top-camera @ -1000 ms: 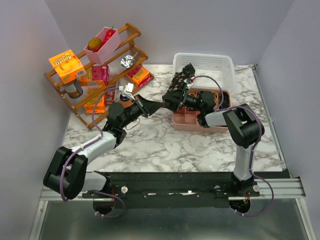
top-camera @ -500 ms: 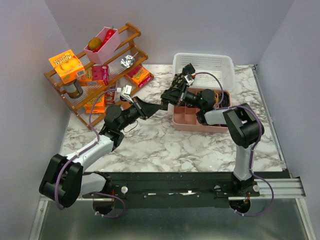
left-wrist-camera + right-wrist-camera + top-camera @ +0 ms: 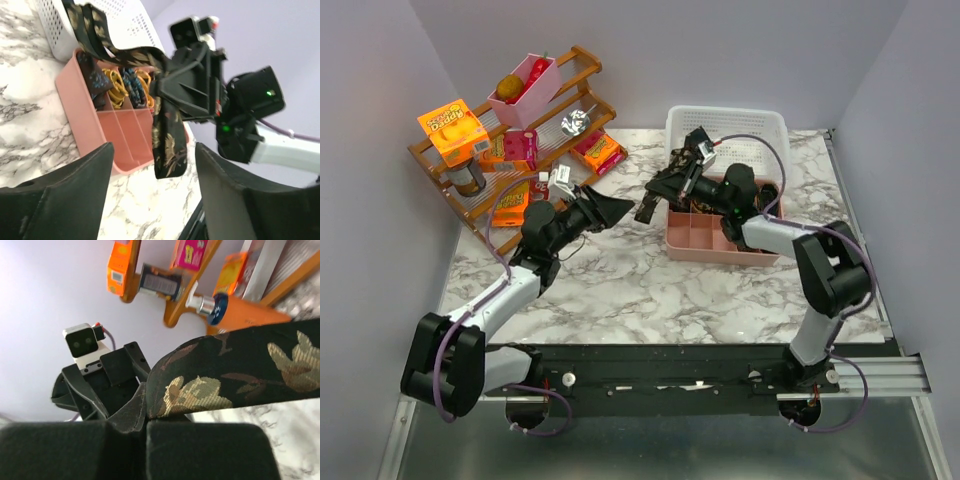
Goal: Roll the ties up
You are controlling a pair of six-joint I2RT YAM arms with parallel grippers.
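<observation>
Right gripper (image 3: pixel 145 426): clenched on the tie, its two black fingers pressed together with the fabric pinched between them; held in the air off the left side of the pink tray.
Left gripper (image 3: pixel 615 208): released, fingers spread wide with nothing between them; it pointed at the right gripper from just beside it, not touching the fabric.
Tie (image 3: pixel 167 145): black cloth with a gold-brown leaf pattern, off the table and gripped by the right gripper. One short end hung loose below the fingers. The longer part ran away from the fingers as a doubled band, past the corner of the white basket; whether it touched the basket I could not tell.
Rolled ties (image 3: pixel 117 87): several small coils, gold and blue-dark, sat in the far compartments of the pink tray.
Pink tray (image 3: pixel 75 100): low divided box on the table, right beside the white basket; its near compartments showed bare pink floor.
White basket (image 3: pixel 760 120): perforated plastic, at the far edge of the table behind the pink tray.
Wooden rack (image 3: pixel 582 62): slanted shelves at the far left, holding boxes, a jar and a pink tub.
Table (image 3: pixel 620 290): white marble with grey veins.
</observation>
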